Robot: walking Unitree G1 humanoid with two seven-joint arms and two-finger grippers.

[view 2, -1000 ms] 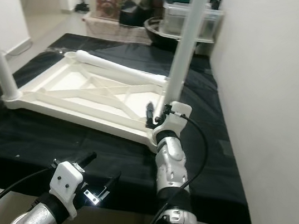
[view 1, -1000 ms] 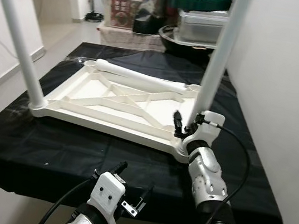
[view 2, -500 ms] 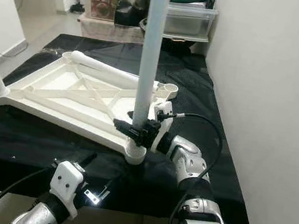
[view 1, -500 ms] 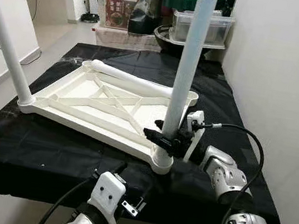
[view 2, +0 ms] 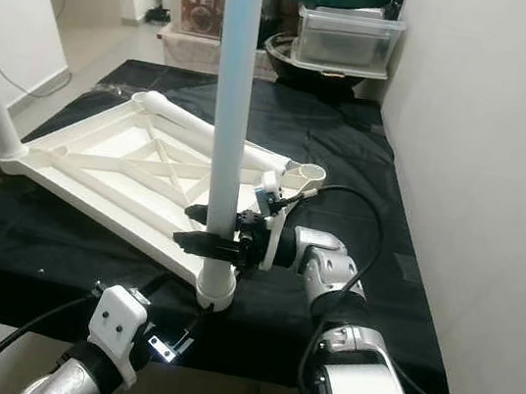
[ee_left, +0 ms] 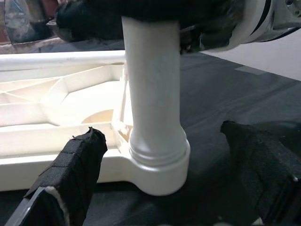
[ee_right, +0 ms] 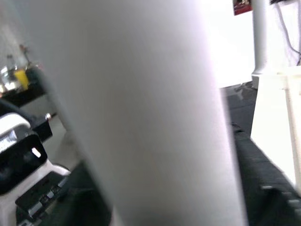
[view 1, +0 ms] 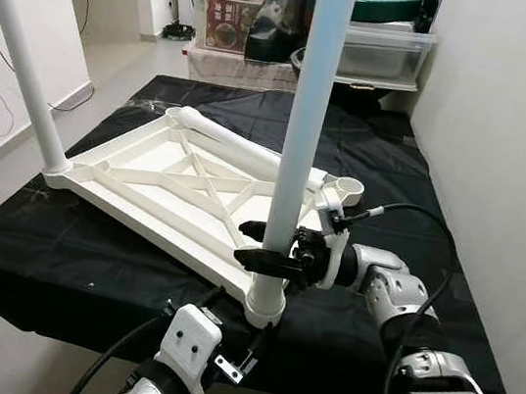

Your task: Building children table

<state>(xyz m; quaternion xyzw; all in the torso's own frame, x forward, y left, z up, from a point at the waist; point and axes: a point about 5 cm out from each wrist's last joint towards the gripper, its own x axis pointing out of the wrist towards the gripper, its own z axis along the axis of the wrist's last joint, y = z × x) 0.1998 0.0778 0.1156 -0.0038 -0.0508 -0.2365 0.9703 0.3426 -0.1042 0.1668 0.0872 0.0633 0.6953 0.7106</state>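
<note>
Change: since a second ago our right gripper point(view 1: 258, 244) has swung round with the near leg point(view 1: 302, 134), clamping it low down.
Tabletop: the upside-down tabletop point(view 1: 175, 189) lies on the black cloth point(view 1: 85, 260), with the near leg upright at its closest corner.
Left gripper: our left gripper point(ee_left: 164, 179) hovers before that corner, fingers point(ee_left: 70, 165) spread wide.
Left wrist view: we see the leg seated in its socket point(ee_left: 160, 167).
Other leg: another leg point(view 1: 26, 62) stands at the left corner.

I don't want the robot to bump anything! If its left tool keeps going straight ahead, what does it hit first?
Most likely the upright white leg. The left tool is open and points straight at the leg's base, where it sits in the tabletop corner. Only black cloth lies between them, though the depth is hard to judge.
</note>
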